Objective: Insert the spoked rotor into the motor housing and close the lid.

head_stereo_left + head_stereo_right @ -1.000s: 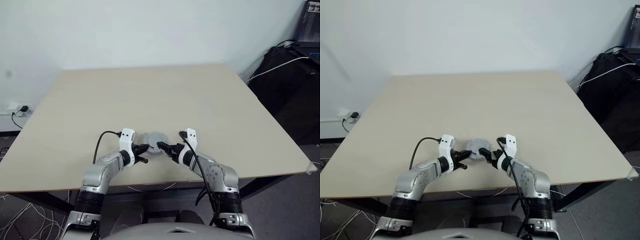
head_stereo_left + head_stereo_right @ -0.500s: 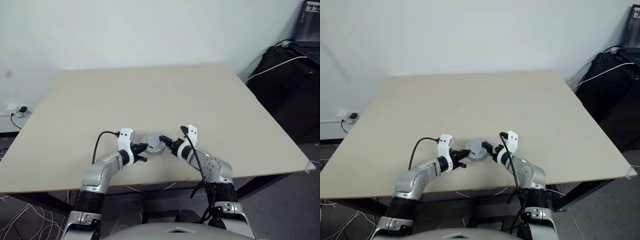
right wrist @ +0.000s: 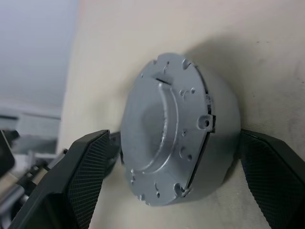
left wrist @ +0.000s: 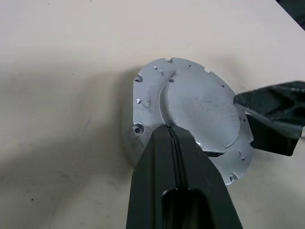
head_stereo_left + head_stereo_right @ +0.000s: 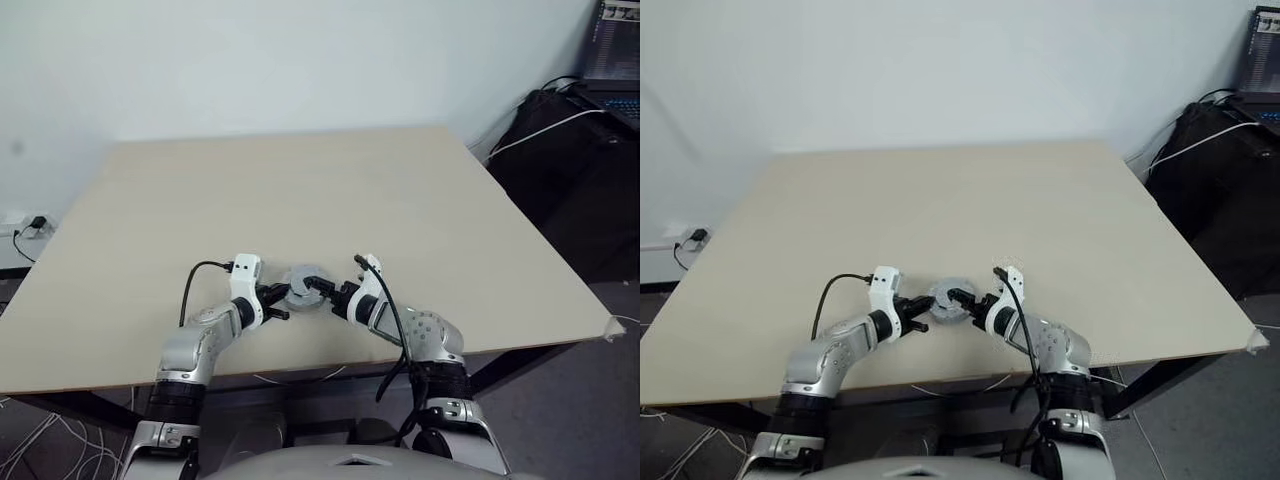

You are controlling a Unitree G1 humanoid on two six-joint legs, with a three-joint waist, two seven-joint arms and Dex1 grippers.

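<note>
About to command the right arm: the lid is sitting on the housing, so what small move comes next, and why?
Probably shut the right gripper on the motor housing to steady it. Its fingers stand wide open on either side of the round body, apart from it. The lid lies on top, and the shut left gripper rests its tips at the lid's edge, so a press could shift an unheld assembly on the table.

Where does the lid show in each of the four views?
Left eye view: the lid lies near the table's front edge, between the two grippers.
Right eye view: same spot.
Left wrist view: centre, beyond the shut left gripper.
Right wrist view: centre, between the open right gripper's fingers.
Shared landmark: the lid's notched rim.
</note>
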